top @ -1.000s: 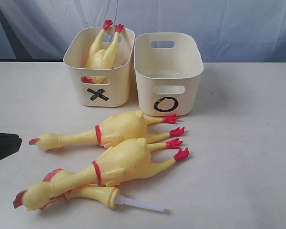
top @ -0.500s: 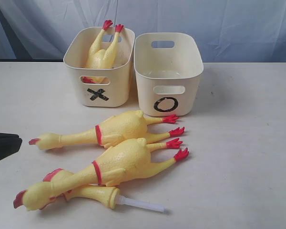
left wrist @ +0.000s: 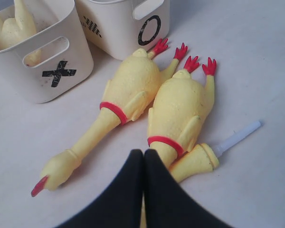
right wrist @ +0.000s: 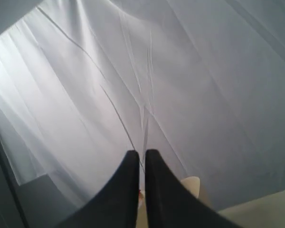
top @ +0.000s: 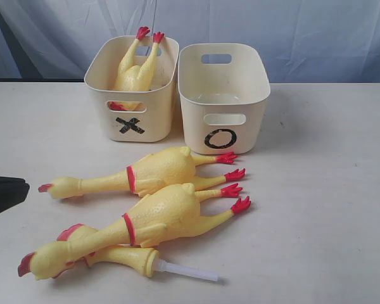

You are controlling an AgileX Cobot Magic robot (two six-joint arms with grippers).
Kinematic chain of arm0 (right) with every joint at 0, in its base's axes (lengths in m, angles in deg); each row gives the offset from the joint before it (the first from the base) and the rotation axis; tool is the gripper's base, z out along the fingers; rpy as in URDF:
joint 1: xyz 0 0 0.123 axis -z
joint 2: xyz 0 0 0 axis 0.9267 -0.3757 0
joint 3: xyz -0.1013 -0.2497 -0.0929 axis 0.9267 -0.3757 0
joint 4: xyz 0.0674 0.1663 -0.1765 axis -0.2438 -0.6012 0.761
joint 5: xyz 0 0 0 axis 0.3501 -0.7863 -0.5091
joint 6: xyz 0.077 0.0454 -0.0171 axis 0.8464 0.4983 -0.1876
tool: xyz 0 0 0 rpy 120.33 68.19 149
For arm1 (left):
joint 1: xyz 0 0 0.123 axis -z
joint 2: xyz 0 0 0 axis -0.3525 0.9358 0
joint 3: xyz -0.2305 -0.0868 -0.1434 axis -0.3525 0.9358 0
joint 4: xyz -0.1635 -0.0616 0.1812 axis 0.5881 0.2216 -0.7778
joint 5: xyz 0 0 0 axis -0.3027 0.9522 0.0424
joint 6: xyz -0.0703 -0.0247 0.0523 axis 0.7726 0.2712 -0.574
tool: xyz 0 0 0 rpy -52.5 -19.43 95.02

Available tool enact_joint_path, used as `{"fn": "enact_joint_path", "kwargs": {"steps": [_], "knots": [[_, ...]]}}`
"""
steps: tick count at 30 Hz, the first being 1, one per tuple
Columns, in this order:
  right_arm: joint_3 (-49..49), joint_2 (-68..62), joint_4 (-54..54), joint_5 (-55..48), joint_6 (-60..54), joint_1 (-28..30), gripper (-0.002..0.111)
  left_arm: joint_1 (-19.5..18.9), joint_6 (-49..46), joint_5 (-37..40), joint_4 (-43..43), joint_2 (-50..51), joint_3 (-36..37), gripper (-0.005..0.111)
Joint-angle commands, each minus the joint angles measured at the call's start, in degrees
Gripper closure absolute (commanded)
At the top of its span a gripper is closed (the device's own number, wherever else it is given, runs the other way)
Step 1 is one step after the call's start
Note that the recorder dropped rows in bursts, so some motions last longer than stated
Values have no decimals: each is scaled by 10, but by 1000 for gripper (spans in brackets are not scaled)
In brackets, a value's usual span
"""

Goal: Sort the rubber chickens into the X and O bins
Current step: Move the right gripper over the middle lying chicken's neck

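Note:
Two whole rubber chickens (top: pixel 155 172) (top: pixel 158 216) lie side by side on the table before the bins, feet toward the O bin (top: pixel 223 95). Half under the nearer one's head lies a head-and-neck piece (top: pixel 123 256) with a white tube (top: pixel 187 271). A headless body (top: pixel 134 71) stands feet-up in the X bin (top: pixel 132 130); the O bin holds nothing. My left gripper (left wrist: pixel 143 153) is shut and empty, hovering well above the table, left of the chickens. My right gripper (right wrist: pixel 140 153) is shut on nothing and points at the white curtain; it is out of the exterior view.
A dark part of my left arm (top: pixel 3 193) shows at the table's left edge. A pale curtain (top: pixel 291 31) hangs behind the bins. Bare tabletop (top: pixel 323 190) stretches to the right of the chickens.

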Motion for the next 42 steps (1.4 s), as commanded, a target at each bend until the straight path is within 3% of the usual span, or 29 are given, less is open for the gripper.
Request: {"fn": "enact_joint_path", "kwargs": {"steps": [1,7,15,19,22,37,42], "knots": [[59,-26,36,-154,0,-1,102,0,-1,-5,6,-5,3,107],[97,-98,-14,-299,-104,-7,102,0,-1,-5,6,-5,3,107],[137,-235,-292,-426,-496,-10,102,0,-1,-5,6,-5,3,107],[161,-304,-378,-466,-653,-10,104,0,-1,-6,6,-5,3,107],[185,-354,-399,-481,-690,-15,109,0,-1,-6,6,-5,3,107],[319,-594,-464,-568,-828,-39,109,0,6,12,-11,-6,3,107],[366,-673,-464,-566,-868,-97,109,0,118,12,-101,-6,3,107]]}}
